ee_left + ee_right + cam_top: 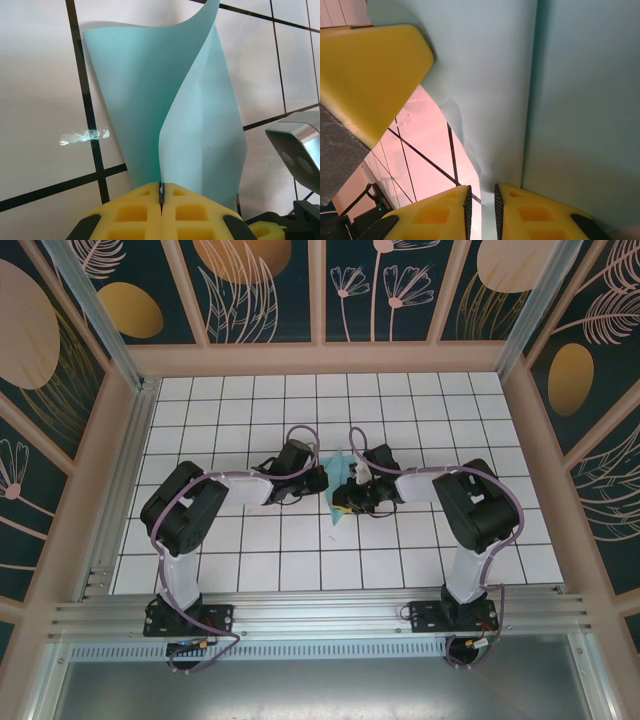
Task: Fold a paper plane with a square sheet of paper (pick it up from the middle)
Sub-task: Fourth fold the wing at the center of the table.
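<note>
square sheet of paper (150, 100) stood upright over mid table (400, 400), curled half-folded | left gripper (161, 192) clamped on its lower edge, likely to pin the fold | right gripper (482, 197) jaws narrowly parted around sheet, likely for regrasp

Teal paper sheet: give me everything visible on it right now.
The square sheet of paper is thin, plain, matte light teal-blue. It is bent double: the two halves meet at the pinch and flare apart further out, and one corner curls over. It sits mid-way across the white gridded table, between the arms. The left gripper is pinched shut on one edge. The right gripper has its fingers slightly apart around another edge, near a small wrinkle.
</note>
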Robot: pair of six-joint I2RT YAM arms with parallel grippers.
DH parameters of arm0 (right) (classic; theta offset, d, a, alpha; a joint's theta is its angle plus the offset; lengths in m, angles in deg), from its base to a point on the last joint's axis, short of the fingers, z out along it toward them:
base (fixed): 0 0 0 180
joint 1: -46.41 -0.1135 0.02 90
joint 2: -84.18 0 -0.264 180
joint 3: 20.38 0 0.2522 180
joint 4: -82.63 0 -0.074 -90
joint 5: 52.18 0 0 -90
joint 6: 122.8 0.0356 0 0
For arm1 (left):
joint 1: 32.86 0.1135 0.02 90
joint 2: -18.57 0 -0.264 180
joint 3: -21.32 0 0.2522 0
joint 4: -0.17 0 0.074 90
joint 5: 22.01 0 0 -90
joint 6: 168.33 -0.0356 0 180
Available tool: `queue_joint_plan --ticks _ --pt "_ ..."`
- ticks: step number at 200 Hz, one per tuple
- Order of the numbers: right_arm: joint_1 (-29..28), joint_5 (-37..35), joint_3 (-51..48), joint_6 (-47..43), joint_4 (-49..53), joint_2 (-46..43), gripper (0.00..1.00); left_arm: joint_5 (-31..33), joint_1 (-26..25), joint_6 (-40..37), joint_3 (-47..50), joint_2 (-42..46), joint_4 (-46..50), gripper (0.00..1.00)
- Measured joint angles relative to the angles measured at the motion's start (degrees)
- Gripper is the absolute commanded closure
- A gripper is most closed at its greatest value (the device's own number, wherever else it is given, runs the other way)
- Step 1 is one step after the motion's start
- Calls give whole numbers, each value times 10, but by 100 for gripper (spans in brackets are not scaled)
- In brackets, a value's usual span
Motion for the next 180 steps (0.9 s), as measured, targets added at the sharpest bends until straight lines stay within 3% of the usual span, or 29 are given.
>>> queue_joint_plan --ticks 112,180 --pt "9 16 -42 6 -35 -36 86 2 4 0 -20 -31 3 100" --pt "2 35 -41 -8 -31 -16 87 4 4 0 -29 -35 13 100"
